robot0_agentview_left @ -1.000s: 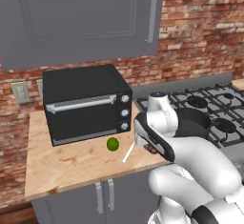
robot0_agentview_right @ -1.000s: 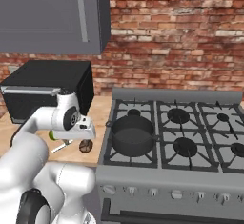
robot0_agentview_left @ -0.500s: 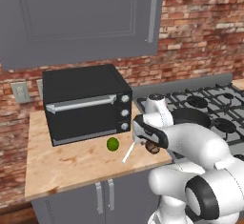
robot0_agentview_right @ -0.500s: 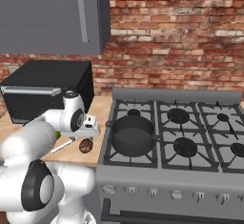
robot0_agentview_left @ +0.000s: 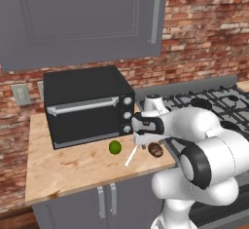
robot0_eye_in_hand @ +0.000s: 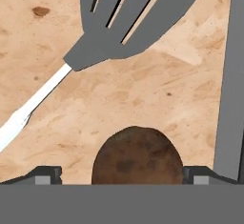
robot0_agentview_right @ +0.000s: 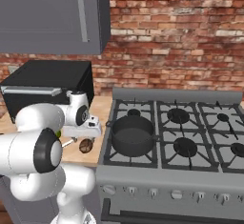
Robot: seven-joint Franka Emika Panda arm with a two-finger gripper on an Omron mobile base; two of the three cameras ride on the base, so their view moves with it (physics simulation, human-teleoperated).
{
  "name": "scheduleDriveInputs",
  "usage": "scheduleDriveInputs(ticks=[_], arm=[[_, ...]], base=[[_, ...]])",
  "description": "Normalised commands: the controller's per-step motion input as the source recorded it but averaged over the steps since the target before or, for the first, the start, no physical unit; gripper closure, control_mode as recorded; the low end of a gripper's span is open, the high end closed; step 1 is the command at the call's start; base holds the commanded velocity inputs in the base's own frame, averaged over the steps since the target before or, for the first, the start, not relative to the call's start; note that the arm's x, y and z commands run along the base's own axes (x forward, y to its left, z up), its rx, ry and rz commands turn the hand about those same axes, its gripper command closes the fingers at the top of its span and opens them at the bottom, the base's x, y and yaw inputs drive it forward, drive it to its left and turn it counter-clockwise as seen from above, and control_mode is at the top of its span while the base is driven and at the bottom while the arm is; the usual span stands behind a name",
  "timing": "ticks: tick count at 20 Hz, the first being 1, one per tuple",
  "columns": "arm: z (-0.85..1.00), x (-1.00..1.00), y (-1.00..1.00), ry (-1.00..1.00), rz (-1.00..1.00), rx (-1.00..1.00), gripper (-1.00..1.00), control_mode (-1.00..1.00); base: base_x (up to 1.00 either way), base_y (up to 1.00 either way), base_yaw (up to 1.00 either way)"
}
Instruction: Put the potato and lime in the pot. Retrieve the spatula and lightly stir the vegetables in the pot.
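Over the potato (robot0_eye_in_hand: 137, 155), the gripper (robot0_eye_in_hand: 122, 174) now stands with its jaws spread as wide as they go and nothing yet held; we see one fingertip at each side of the brown lump at the bottom centre of the hand view. Half a second earlier, in the left base view, the hand was slightly further right; we read the move as the approach to the first pick, with closing still to come. The potato shows no clear long axis in this view. Beyond it, in the upper part of the frame, lies the spatula (robot0_eye_in_hand: 125, 18): its slotted head fills the top centre and its pale handle runs down to the left edge, so its long axis is diagonal. In the left base view the lime (robot0_agentview_left: 115, 147) rests at centre on the counter (robot0_agentview_left: 63, 169), left of the gripper (robot0_agentview_left: 142, 139). In the right base view the pot (robot0_agentview_right: 131, 135) sits empty at centre on the stove (robot0_agentview_right: 190, 132).
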Motion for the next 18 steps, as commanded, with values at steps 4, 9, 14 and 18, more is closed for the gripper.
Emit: scheduleDriveInputs(ticks=[4,9,14,18], arm=[[-0.18,-0.01,-0.08,0.01,0.0,0.0,-1.0,-1.0],[-0.01,0.0,-0.15,0.0,0.0,0.0,-1.0,-1.0],[0.0,-0.02,-0.01,0.0,0.0,0.0,-1.0,-1.0],[0.0,-0.13,0.0,0.0,0.0,0.0,-1.0,-1.0]], base=[[0.0,0.0,0.0],[0.0,0.0,0.0],[0.0,0.0,0.0],[0.0,0.0,0.0]])
